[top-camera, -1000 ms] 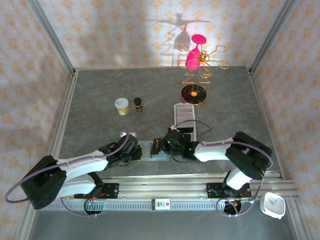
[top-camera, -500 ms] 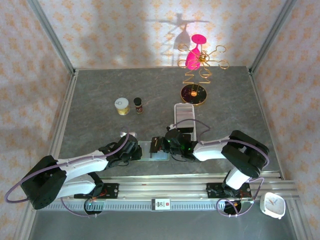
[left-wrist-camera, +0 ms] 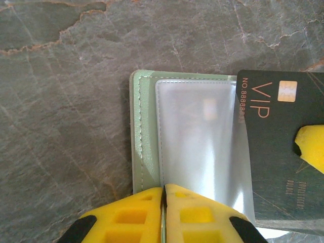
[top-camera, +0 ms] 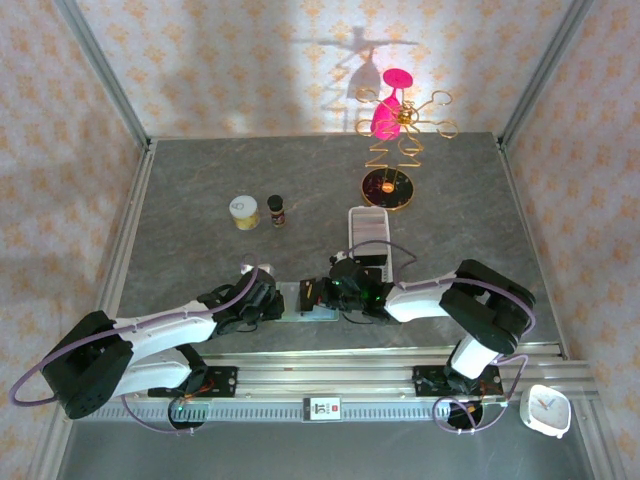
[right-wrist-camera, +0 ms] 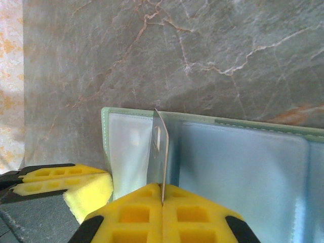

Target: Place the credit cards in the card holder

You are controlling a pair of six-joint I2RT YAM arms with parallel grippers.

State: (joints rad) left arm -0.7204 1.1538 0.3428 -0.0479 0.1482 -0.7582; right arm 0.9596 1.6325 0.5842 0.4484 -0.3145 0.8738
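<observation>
The sage-green card holder [left-wrist-camera: 144, 131] lies open on the table, its clear sleeves facing up [right-wrist-camera: 131, 147]. My left gripper [left-wrist-camera: 164, 191] is shut on its left edge, pinning it [top-camera: 297, 305]. A dark credit card [left-wrist-camera: 273, 152] printed "VIP" is held by my right gripper [right-wrist-camera: 163, 195], which is shut on it. The card [right-wrist-camera: 159, 147] stands on edge over the holder's left sleeve. From above, the left gripper [top-camera: 272, 300] and right gripper [top-camera: 325, 292] face each other across the holder, with the card [top-camera: 312, 291] between them.
A long white perforated tray [top-camera: 367, 228] lies just behind the right gripper. Farther back stand a white-lidded jar [top-camera: 243, 212], a small dark bottle [top-camera: 277, 210] and a gold wire stand [top-camera: 388, 185] holding a pink glass. A white clock [top-camera: 545, 410] sits beyond the front rail.
The right arm has crept slightly left with the card, staying over the open holder. The left arm has not moved.
</observation>
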